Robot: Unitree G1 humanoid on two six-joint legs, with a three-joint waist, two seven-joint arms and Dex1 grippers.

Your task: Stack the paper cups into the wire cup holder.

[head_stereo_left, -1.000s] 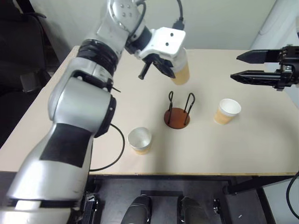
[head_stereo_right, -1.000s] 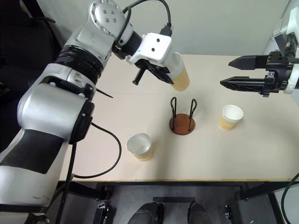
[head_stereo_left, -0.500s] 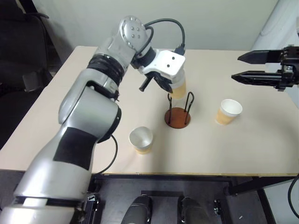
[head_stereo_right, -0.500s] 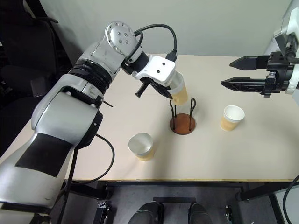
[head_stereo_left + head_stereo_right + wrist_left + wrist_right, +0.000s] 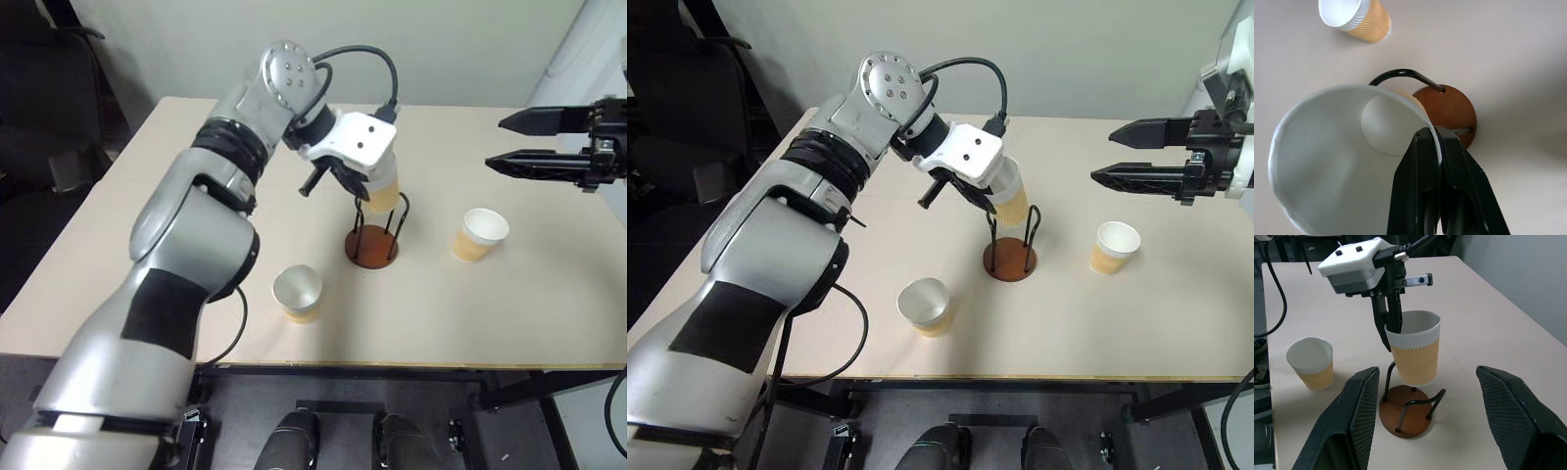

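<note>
Cups are sitting in two places across the pale surface (image 5: 118,235). One paper cup (image 5: 1414,352) is hanging in the left tool (image 5: 1389,330), whose two black fingers are pinching the cup's rim, one finger inside the wall and one outside. That cup is tilting slightly and hovering at the top of the wire cup holder (image 5: 372,240), its bottom sitting between the two black wire loops, above the round reddish-brown base and not touching it. A second cup (image 5: 297,294) is standing upright on the near side of the holder, toward the robot's left. A third cup (image 5: 479,234) is standing upright to the holder's right. Above and beyond that third cup, the right tool (image 5: 495,142) is hanging in the air with its fingers spread wide, gripping nothing.
</note>
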